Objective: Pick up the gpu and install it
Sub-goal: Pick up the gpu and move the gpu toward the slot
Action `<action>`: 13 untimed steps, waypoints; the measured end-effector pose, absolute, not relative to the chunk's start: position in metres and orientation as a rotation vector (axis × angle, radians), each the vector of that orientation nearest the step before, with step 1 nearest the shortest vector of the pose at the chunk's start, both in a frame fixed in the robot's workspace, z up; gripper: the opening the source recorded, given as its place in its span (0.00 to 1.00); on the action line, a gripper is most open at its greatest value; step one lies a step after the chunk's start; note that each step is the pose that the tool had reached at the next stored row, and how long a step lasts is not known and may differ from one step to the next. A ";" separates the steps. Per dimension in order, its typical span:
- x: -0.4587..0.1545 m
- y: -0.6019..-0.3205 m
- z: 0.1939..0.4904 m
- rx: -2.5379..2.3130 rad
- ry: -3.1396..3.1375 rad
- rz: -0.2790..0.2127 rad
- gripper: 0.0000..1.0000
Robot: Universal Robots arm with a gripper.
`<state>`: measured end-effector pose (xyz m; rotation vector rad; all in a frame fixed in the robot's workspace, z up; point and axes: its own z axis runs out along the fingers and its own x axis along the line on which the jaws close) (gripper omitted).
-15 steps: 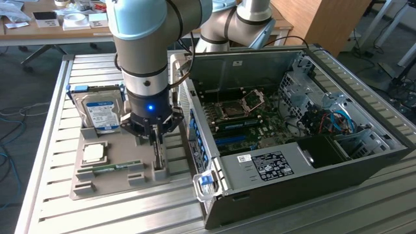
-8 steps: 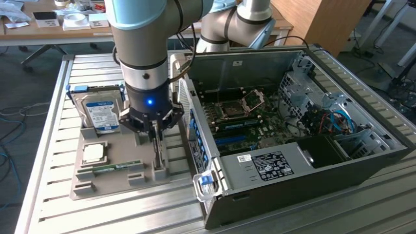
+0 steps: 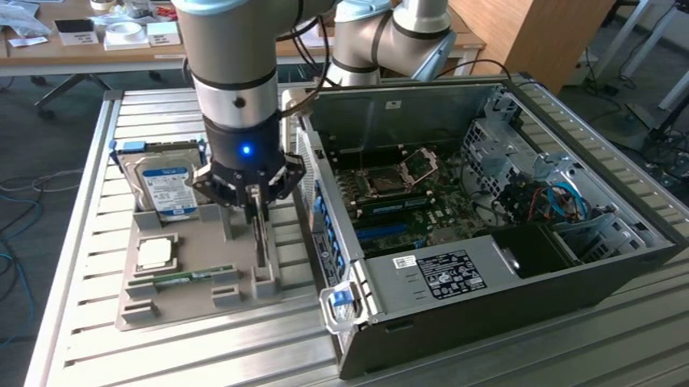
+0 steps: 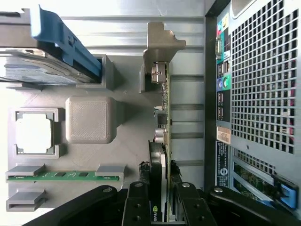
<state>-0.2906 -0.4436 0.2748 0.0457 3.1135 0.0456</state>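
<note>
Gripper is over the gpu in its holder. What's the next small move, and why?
Probably a short straight-up lift, if the clamp reads firm: the gripper sits astride the gpu, which stands on edge in a slot of the gray holder, with the computer case close beside it.

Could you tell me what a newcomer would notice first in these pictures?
First, the arm reaching down, its gripper right over the gpu, which stands on edge in a gray tray. To the exterior view's right lies the big open case, its motherboard bare. A hard drive stands in the tray on the gpu's other side.
</note>
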 end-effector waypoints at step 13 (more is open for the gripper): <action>-0.291 -0.444 0.325 0.046 3.108 0.046 0.27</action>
